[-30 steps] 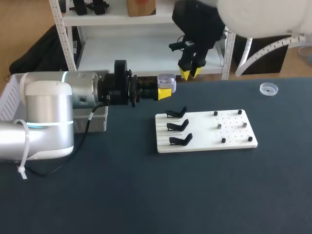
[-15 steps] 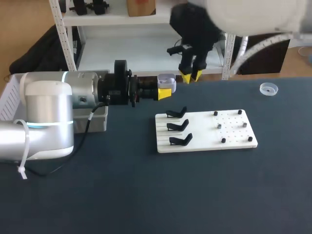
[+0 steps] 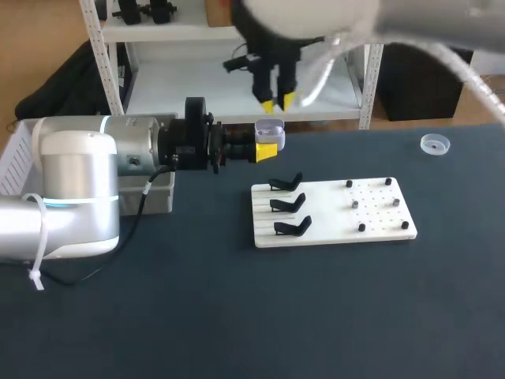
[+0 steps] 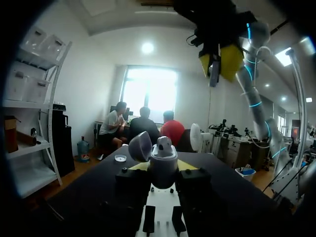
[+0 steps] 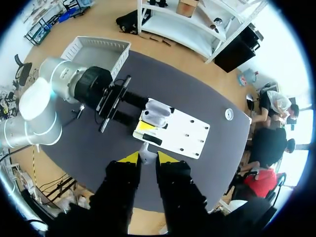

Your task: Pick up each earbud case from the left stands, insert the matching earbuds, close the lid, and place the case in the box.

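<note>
The left arm lies nearly level over the table's left part and reaches toward the middle. The left gripper is at its end, pointing sideways. Its fingers are clenched on the earbud case, which sits between the two yellow tips and is raised off the table. In the left wrist view the case stands upright between the fingers, and its lid is open and tilted to one side.

The right arm comes in from the right, high up, and reaches past the middle. The right gripper hangs with its fingers pointing down. It is just above the case and a little behind it, apart from it. In the right wrist view the yellow tips stand close together and grasp a small pale piece from both sides. It seems to be an earbud, though it is too small to be sure. The case lies ahead of these fingers.

The white board rests on the table near the middle, with three black stands at its left end. The box is at the far left edge, partly behind the left arm. A small round dish lies well apart, at the right.
</note>
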